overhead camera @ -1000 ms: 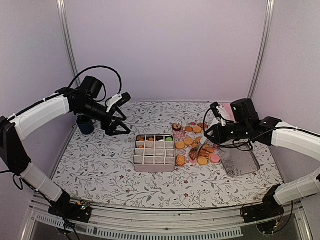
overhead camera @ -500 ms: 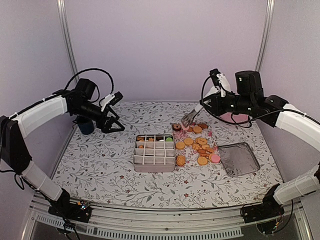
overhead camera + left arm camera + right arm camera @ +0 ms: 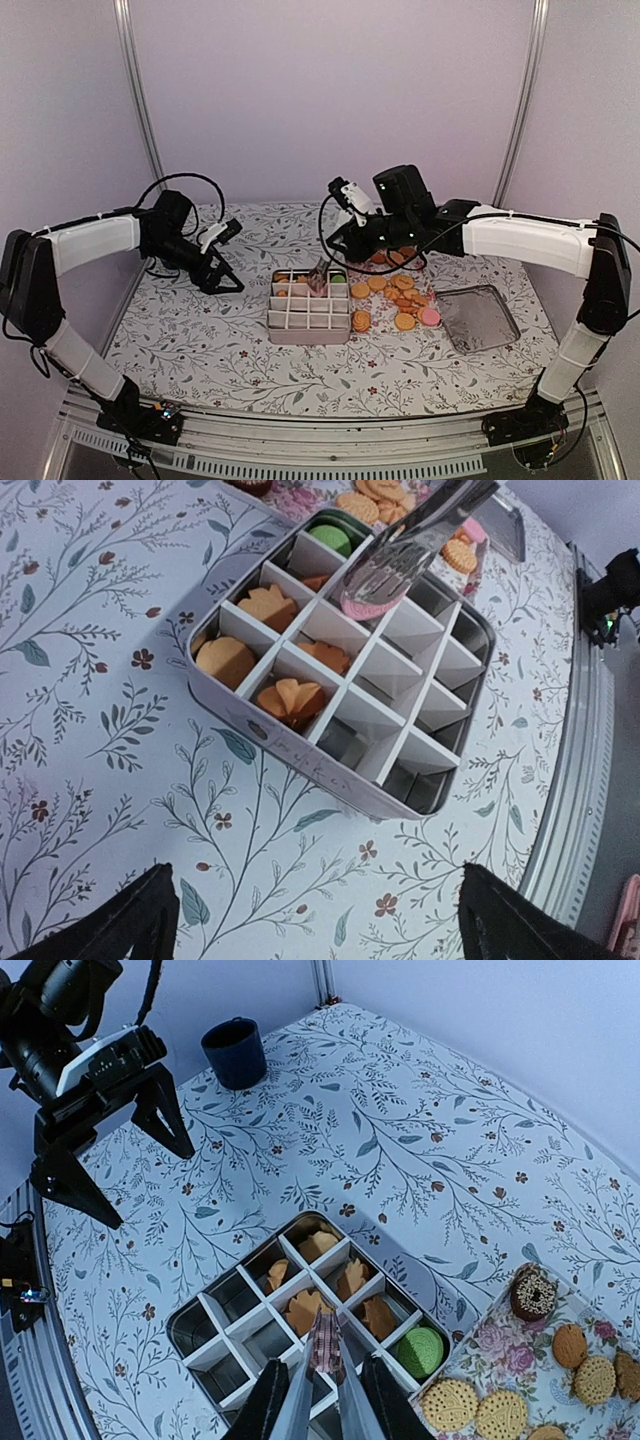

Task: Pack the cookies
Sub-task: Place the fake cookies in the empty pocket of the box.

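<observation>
Top view: the left gripper [image 3: 215, 265] hangs low over the flowered table [image 3: 200, 340], well to the left of the divided tin [image 3: 308, 335]; its jaws are spread wide with nothing between them. The right arm extends across to the far side of the tin; the right gripper [image 3: 348, 238] is clamped on a pair of metal tongs [image 3: 325, 268], which slant down toward the tin's far rows. Loose cookies [image 3: 395, 292] lie heaped just right of the tin; the tin lid [image 3: 478, 318] lies flat further right.

Left wrist view: both dark fingers [image 3: 120, 925] sit at the lower corners, wide apart, clear of the table. Orange cookies occupy several cells on the tin's left side; a green cookie [image 3: 335, 538] sits in a far corner cell. The tongs' tips are closed on a pink cookie [image 3: 365, 605], over a cell close to the green one; whether it touches the dividers cannot be determined.

Right wrist view: the right fingers [image 3: 265, 1400] press on the tongs' arms from both sides; the pink cookie sits at the tips, above the middle of the tin. A flowered plate [image 3: 485, 1345] lies just beside the tin's corner; it carries tan cookies and one dark brown ringed cookie [image 3: 530, 1295]. A dark blue cup [image 3: 235, 1052] stands near the table's far edge, beyond the left gripper.
</observation>
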